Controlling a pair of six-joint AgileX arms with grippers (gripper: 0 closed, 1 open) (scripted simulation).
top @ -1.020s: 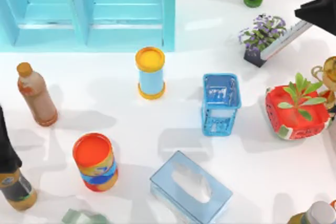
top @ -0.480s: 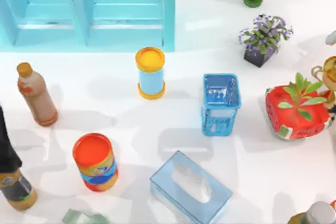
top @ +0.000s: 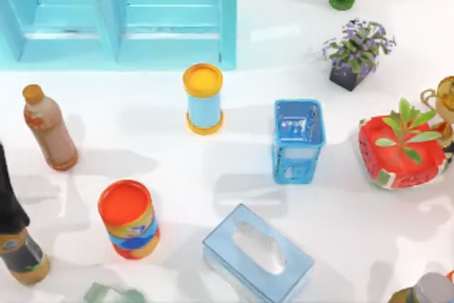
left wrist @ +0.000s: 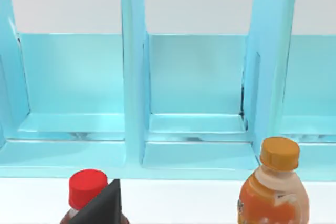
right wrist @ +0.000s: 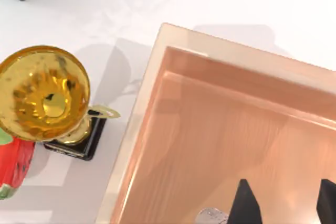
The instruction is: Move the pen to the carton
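In the right wrist view my right gripper (right wrist: 283, 205) hangs over the inside of the tan carton (right wrist: 236, 85). Its two dark fingertips (right wrist: 242, 200) stand apart, and bare carton floor shows between them. A small silver-grey end of the pen (right wrist: 212, 216) lies on the carton floor beside one fingertip; the rest of the pen is cut off by the frame edge. My left arm (top: 8, 196) is parked at the table's left edge, and its gripper (left wrist: 102, 207) sits just above a red-capped bottle (left wrist: 86, 188).
A gold trophy (right wrist: 44, 95) stands close beside the carton, next to a red watermelon planter (top: 401, 150). Mid-table are a blue basket (top: 298, 140), a tissue box (top: 257, 253), two cans (top: 203, 97) (top: 128, 218) and an orange-capped bottle (top: 50, 129). A blue shelf (top: 120, 12) lines the back left.
My right gripper, holding the pen at the top view's upper right a second ago, has moved out past the right edge. Nothing on the table has shifted.
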